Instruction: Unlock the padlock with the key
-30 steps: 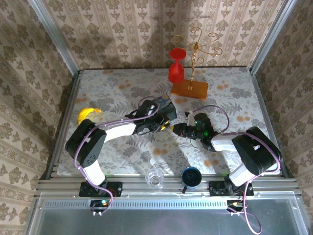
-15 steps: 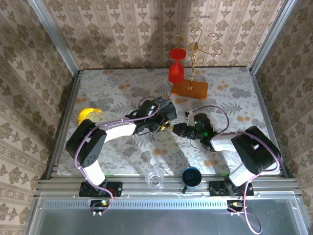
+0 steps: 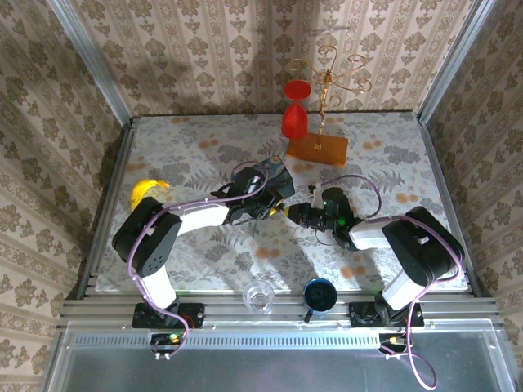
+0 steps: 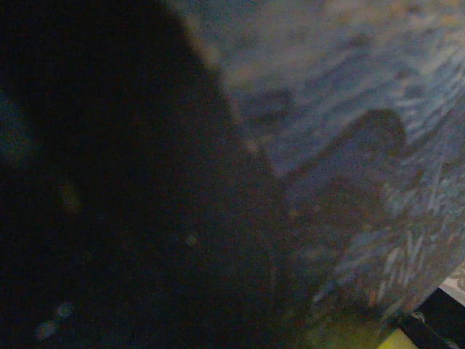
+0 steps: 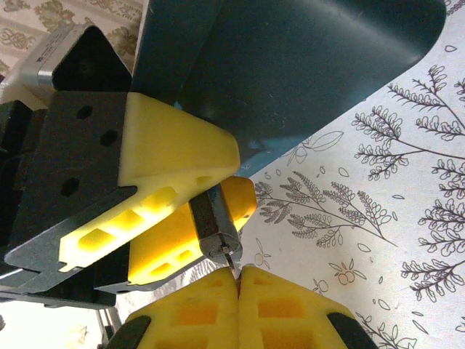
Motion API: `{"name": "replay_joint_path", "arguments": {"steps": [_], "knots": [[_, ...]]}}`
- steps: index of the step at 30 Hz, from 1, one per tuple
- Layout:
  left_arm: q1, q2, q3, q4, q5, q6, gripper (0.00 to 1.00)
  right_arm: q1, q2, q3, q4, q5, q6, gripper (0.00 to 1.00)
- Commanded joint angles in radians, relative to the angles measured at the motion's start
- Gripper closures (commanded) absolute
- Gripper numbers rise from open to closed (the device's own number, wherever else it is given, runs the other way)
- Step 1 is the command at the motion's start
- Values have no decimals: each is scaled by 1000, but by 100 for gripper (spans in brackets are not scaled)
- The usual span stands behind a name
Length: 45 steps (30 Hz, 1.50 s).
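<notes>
The padlock (image 5: 216, 225), a small dark body with a silvery keyhole end, is pinched between the yellow fingers (image 5: 174, 145) of my left gripper (image 3: 274, 207). My right gripper (image 5: 238, 275) is shut on the key (image 5: 233, 260). The key's thin blade meets the keyhole at the lock's end. In the top view the right gripper (image 3: 292, 213) sits tip to tip with the left one at the table's middle. The blue swirl-painted tin (image 5: 305, 65) stands just behind them, and its painted side (image 4: 378, 109) is blurred and dark in the left wrist view.
A red goblet (image 3: 294, 114) and a gold wire stand (image 3: 331, 77) on an orange wooden base (image 3: 317, 149) are at the back. A yellow object (image 3: 147, 189) lies at the left edge. A clear glass (image 3: 259, 296) and a blue cup (image 3: 319, 294) stand on the near rail.
My right gripper has edged a little left and down towards the left gripper, closing the gap at the padlock. The left arm has barely moved.
</notes>
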Motion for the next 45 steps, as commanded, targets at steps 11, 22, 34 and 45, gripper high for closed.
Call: {"name": "replay_joint_path", "arguments": {"steps": [11, 22, 34, 45], "knots": [[-47, 0, -46, 97, 177, -100, 33, 6, 51, 34, 167, 77, 95, 100], [-21, -68, -86, 52, 136, -49, 3, 15, 90, 31, 188, 89, 126, 100], [10, -211, -166, -33, -87, 119, 22, 27, 135, 31, 253, 102, 181, 100], [7, -148, -200, 93, -139, 121, 16, 39, 131, 13, 263, 124, 195, 100]]}}
